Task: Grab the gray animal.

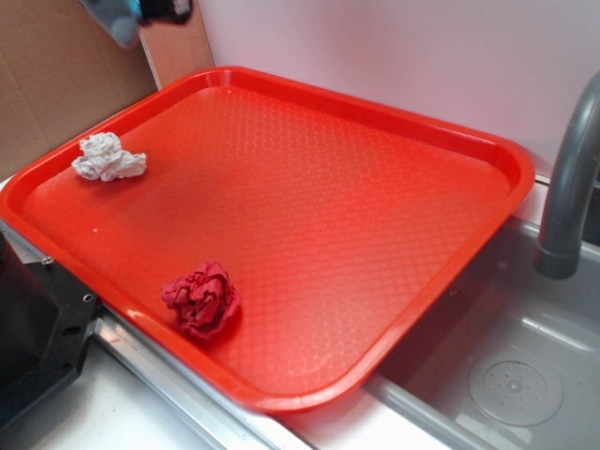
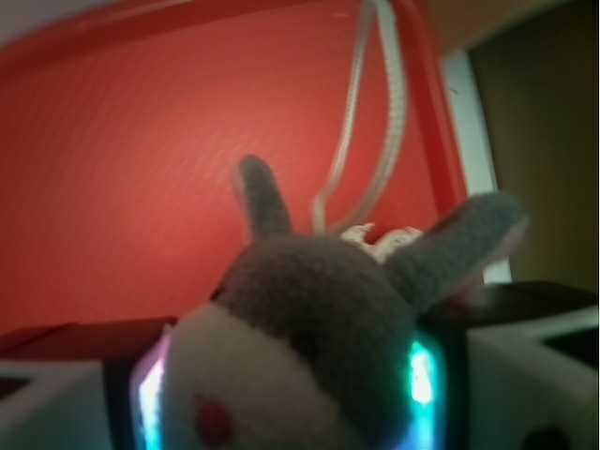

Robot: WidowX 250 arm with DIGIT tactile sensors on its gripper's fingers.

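Observation:
The gray animal (image 2: 328, 309) fills the lower wrist view: gray plush head, two ears, pale face with a red spot, and a thin white loop cord (image 2: 375, 112) hanging away from it. It sits pressed between the two glowing pads (image 2: 422, 375) of my gripper (image 2: 281, 394), which is shut on it, high above the red tray (image 2: 141, 141). In the exterior view only a blurred bit of the gripper (image 1: 141, 11) and the gray animal (image 1: 114, 21) shows at the top left edge, above the tray's far left corner.
A white wrinkly cloth wad (image 1: 108, 157) lies at the left of the red tray (image 1: 487, 150), a red wrinkly cloth ball (image 1: 201, 298) near its front rim. A sink basin (image 1: 511, 375) with a gray faucet (image 1: 570, 187) lies right. A black block (image 1: 37, 328) stands front left.

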